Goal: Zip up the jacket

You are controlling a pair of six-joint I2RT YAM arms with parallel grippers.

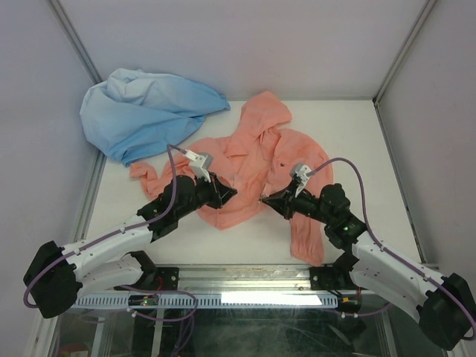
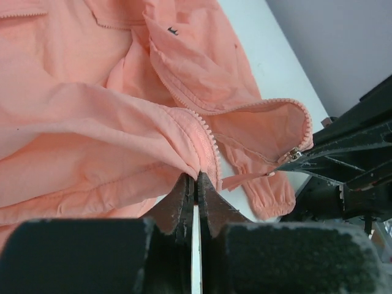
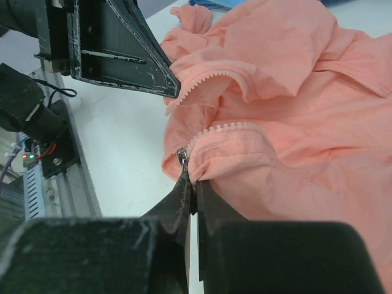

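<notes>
Where the jacket lies, top view: the salmon-pink jacket (image 1: 262, 152) is spread on the white table (image 1: 357, 141), its hood toward the far side. A blue garment (image 1: 149, 111) is bunched at the far left, just beside one sleeve.
Claws, top view: the left claw (image 1: 229, 193) and the right claw (image 1: 265, 198) are raised above the table at the jacket's near hem. They face each other, near but apart.
Left claw, left wrist view: the fingers are pressed together on one front edge of the jacket, right at the bottom of its row of zip teeth (image 2: 208, 144).
Other edge, left wrist view: the zip slider (image 2: 294, 154) sits at the bottom end of the opposite front edge, against the tip of the right claw.
Right claw, right wrist view: the fingers are clamped on the hem fabric just below the slider.
Gap, right wrist view: the two rows of teeth stand apart with jacket fabric between them. The left claw's tip holds the corner of the far row.
Done so far: each bottom corner of the front opening appears to be gripped.
Left to do: by the look of it, everything that counts. The free end is not yet in the slider and no part of the zip is joined.
Containers: none shows in any view.
</notes>
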